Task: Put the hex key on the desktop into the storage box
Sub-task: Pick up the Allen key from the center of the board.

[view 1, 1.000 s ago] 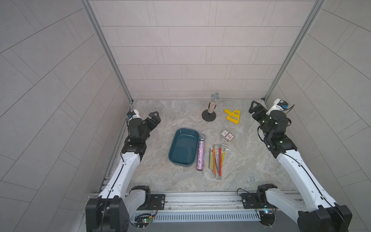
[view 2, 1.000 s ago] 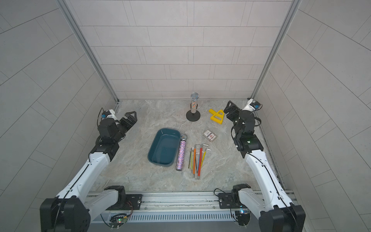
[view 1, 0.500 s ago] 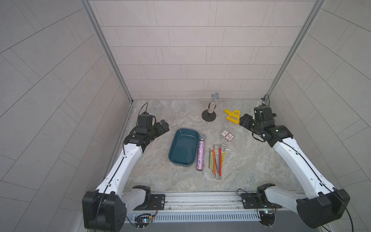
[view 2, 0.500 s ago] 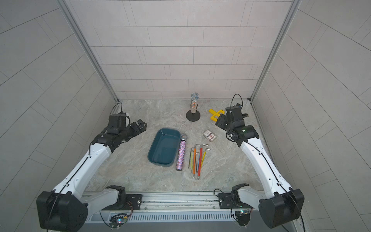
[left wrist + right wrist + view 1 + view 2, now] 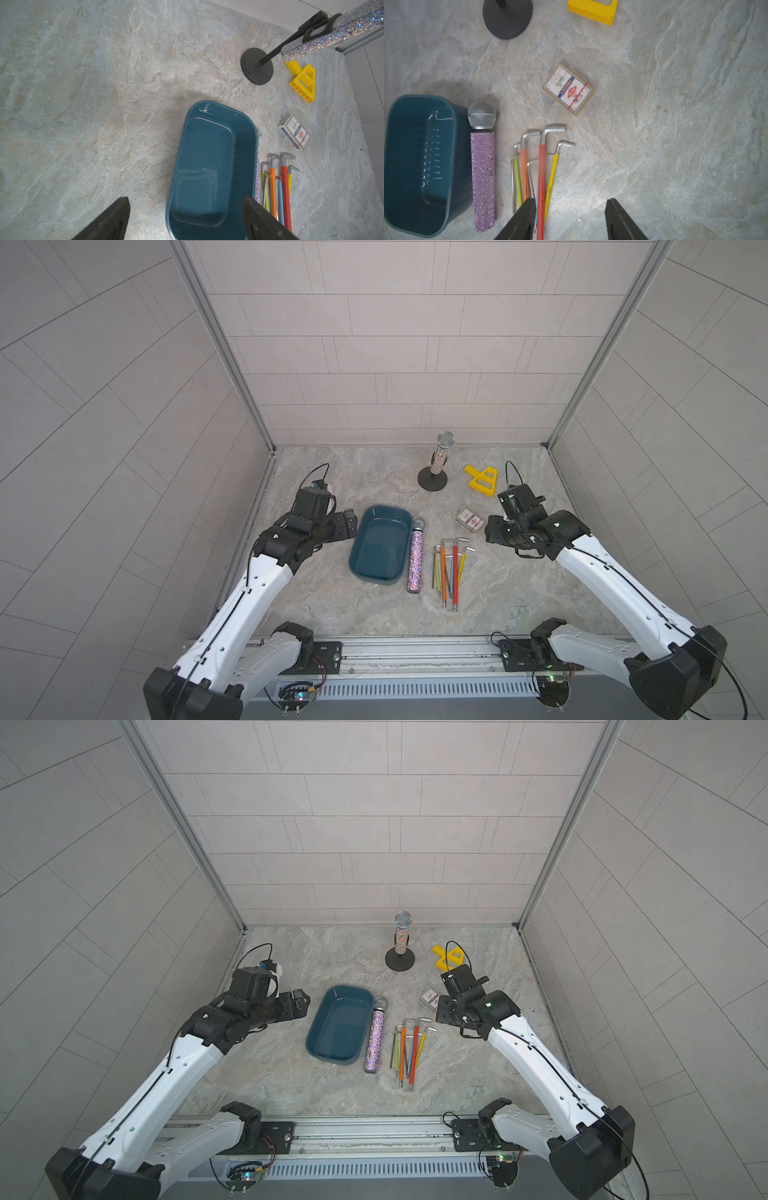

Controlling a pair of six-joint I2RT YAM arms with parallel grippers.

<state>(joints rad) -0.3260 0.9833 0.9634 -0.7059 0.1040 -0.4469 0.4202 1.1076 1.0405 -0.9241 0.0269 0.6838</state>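
Both claws spread with nothing between the jaws, per the wrist views: left gripper hangs over the near end of the storage box, right gripper hangs over bare stone just beside the hex keys. In the top views the jaws are too small to read. Hex keys lie flat on the desktop in a tight fan beside the glittery microphone, which lies just beside the box's long wall, maybe touching. Right wrist view shows bare thin keys tucked among the sleeved ones; in a top view those are hard to pick out. The box's interior holds nothing. Card box sits close to the fan, just beyond the key heads; yellow block sits well apart from the fan. Open room: wide bare stone on the box's left side and on the fan's right side.
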